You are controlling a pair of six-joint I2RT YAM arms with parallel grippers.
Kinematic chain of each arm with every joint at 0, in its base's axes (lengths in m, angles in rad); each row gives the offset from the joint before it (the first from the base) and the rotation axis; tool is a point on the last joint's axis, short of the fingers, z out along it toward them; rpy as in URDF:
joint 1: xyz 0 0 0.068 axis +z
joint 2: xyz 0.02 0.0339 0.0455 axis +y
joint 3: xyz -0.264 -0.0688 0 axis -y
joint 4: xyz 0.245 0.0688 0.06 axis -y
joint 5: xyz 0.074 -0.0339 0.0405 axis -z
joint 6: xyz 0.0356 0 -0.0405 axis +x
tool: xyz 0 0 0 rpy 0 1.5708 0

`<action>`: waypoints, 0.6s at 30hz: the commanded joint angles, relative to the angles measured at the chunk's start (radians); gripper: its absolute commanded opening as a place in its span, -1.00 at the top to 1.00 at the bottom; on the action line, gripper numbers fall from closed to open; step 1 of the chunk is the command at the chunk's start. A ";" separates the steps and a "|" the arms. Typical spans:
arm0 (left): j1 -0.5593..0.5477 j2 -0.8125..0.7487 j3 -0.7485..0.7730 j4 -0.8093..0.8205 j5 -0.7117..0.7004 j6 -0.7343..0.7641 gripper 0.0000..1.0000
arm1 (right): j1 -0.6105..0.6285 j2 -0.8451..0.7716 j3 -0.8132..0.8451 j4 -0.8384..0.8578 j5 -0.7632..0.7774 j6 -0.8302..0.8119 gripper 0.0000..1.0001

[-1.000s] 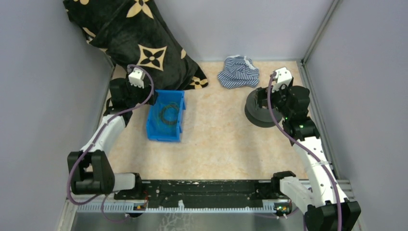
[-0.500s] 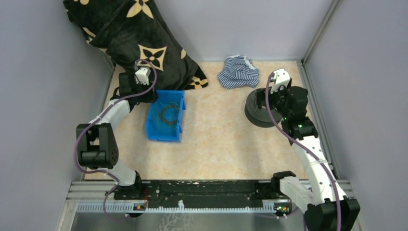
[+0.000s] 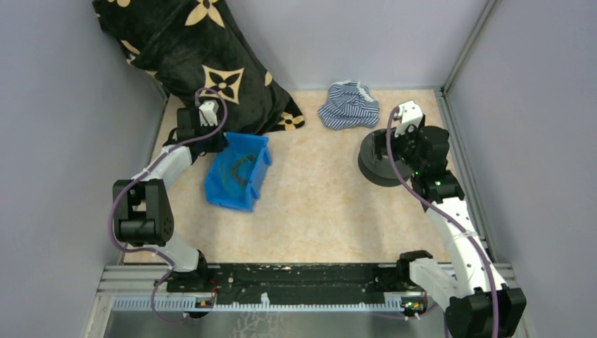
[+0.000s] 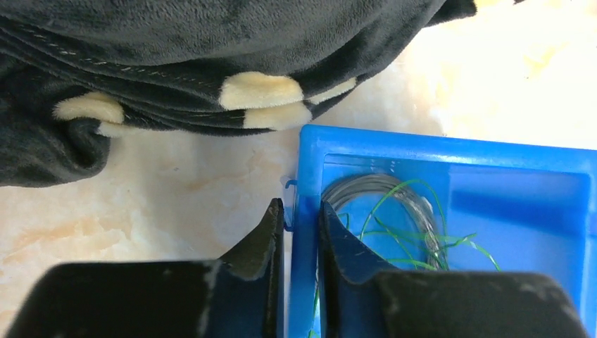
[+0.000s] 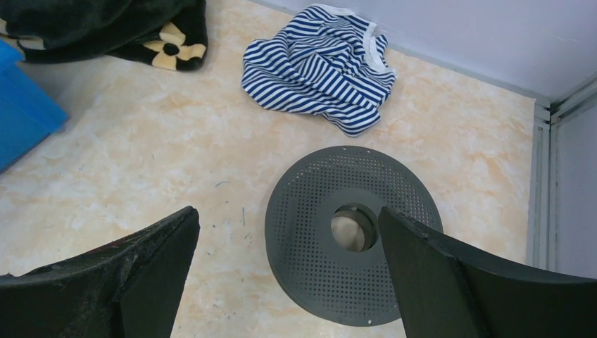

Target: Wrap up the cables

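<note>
The cables (image 4: pixel 394 211) are lying as a loose tangle of thin green and grey loops inside the blue bin (image 4: pixel 450 144), bunched toward its far left corner and touching the floor of the bin. The bin is sitting askew on the table (image 3: pixel 317 211), left of the middle, with its far end turned a little to the right.

With my left gripper (image 4: pixel 299 211) I am pinching the bin's left wall close to the far corner: one finger is pressing on the outside, the other is reaching down inside, just beside the cables. I cannot tell whether that inner finger is touching the wire.

Just beyond the bin, the black blanket (image 3: pixel 204 56) with cream flowers is spilling down from the far left corner of the scene, its edge lying close to the bin's far rim.

Well apart, on the right side of the table, my right gripper (image 5: pixel 285 215) is hovering with its jaws spread wide and holding nothing. Under it the round perforated spool (image 5: pixel 317 274) is lying flat, its centre hole facing up. Beyond the spool, near the far wall, a blue and white striped cloth (image 5: pixel 317 67) is lying crumpled.
</note>
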 commanded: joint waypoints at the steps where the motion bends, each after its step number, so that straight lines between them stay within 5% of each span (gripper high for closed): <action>1: -0.039 -0.016 -0.024 0.003 -0.025 -0.096 0.73 | -0.008 0.004 -0.003 0.059 -0.022 -0.009 -0.98; 11: -0.192 0.038 0.046 0.036 -0.134 -0.218 0.98 | -0.002 0.100 0.040 0.051 -0.138 -0.016 -0.98; 18: -0.301 0.076 0.082 0.075 -0.298 -0.259 0.98 | 0.144 0.279 0.151 0.032 -0.138 -0.049 -0.98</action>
